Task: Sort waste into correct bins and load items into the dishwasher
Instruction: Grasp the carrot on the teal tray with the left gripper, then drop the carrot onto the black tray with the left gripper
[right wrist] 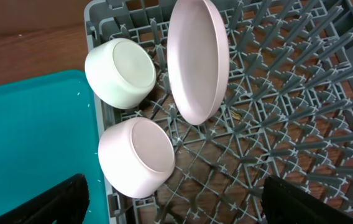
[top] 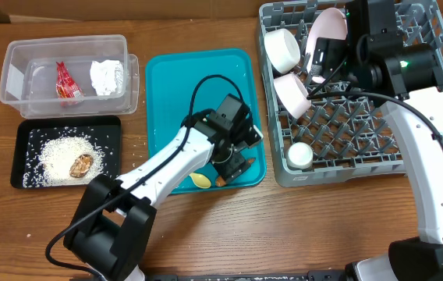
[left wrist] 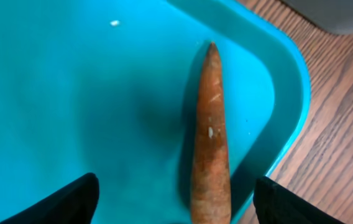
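Left claw (left wrist: 175,186) jaws apart, one finger each side of the carrot (left wrist: 210,137), neither touching: lined up to pinch it across its width, I'd say. Rim of the teal tray (left wrist: 291,81) runs just outside one finger, so little room there. Spoon (top: 200,180) just beside the claw; black tray (top: 108,133) for food scraps well apart.

Straddled the carrot piece (left wrist: 210,143) with the left gripper (left wrist: 178,202) fingers spread, slack on both sides. Met the teal tray (left wrist: 291,81) rim just outside one finger; had bare tray floor beyond the other. Beneath the right gripper (right wrist: 179,202), faced a near bowl (right wrist: 138,155), a far bowl (right wrist: 122,71) and an upright plate (right wrist: 198,59); found open rack (right wrist: 301,124) pegs past the plate.
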You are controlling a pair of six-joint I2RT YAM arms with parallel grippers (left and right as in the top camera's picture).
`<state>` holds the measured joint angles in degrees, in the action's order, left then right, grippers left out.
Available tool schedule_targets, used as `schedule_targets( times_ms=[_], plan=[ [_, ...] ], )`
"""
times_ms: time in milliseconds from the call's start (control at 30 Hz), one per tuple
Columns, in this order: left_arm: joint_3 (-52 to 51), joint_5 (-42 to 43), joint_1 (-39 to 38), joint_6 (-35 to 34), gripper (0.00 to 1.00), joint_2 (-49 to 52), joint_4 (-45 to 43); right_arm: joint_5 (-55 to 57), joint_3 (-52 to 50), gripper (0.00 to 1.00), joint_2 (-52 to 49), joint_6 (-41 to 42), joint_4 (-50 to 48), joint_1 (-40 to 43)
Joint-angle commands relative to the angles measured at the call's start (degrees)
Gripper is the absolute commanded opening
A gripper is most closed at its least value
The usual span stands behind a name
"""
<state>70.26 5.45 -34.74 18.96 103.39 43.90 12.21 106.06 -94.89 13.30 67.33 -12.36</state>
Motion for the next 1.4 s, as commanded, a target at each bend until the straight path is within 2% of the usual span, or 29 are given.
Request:
schedule_targets(
  times_ms=[0, 267, 467, 533, 633, 767, 833, 900, 1167, 1267, 1367],
  plan=[
    [-1.77, 2.25, 0.09, -1.14, 0.8, 0.37, -0.85, -0.52, 0.42, 0.91, 0.17, 0.26, -0.02, 0.22],
    [-3.06, 3.39, 0.11, 0.79, 0.76, 0.98, -3.74, -0.59, 0.42, 0.91, 0.17, 0.46, -0.07, 0.22],
    [-3.52, 3.39, 0.11, 0.79, 0.73, 5.25, -5.25, -0.96, 0.42, 0.91, 0.17, 0.44, -0.07, 0.22],
    [-3.52, 3.13, 0.11, 0.74, 0.67, 6.27, -5.25, -0.94, 0.42, 0.91, 0.17, 0.44, -0.04, 0.22],
    [-3.5, 2.6, 0.33, 0.7, 0.52, 6.64, -5.27, -0.96, 0.42, 0.91, 0.17, 0.44, -0.07, 0.22],
    [-1.92, -1.55, 0.52, -3.41, 0.2, 6.62, -4.94, -0.96, 0.42, 0.91, 0.17, 0.46, -0.15, 0.22],
    [0.59, -3.63, 0.81, -6.16, 0.1, 6.4, -3.32, -1.09, 0.42, 0.91, 0.17, 0.44, -0.39, 0.22],
    [7.17, -5.22, 1.57, -9.57, 0.04, 6.21, 1.25, -2.99, 0.42, 0.91, 0.17, 0.42, -1.01, 0.22],
    [32.02, -11.41, 9.25, -25.0, 0.04, 6.16, 25.2, -12.55, 0.39, 0.9, 0.0, 0.44, -1.27, 0.13],
    [37.9, -11.13, 15.17, -29.79, 0.04, 5.18, 34.49, -18.53, 0.24, 0.89, -0.74, 0.35, -1.25, -0.79],
    [38.21, -11.26, 22.43, -32.52, 0.04, 2.19, 40.98, -19.61, 0.04, 0.89, -2.25, 0.17, -1.51, -3.23]
  ],
)
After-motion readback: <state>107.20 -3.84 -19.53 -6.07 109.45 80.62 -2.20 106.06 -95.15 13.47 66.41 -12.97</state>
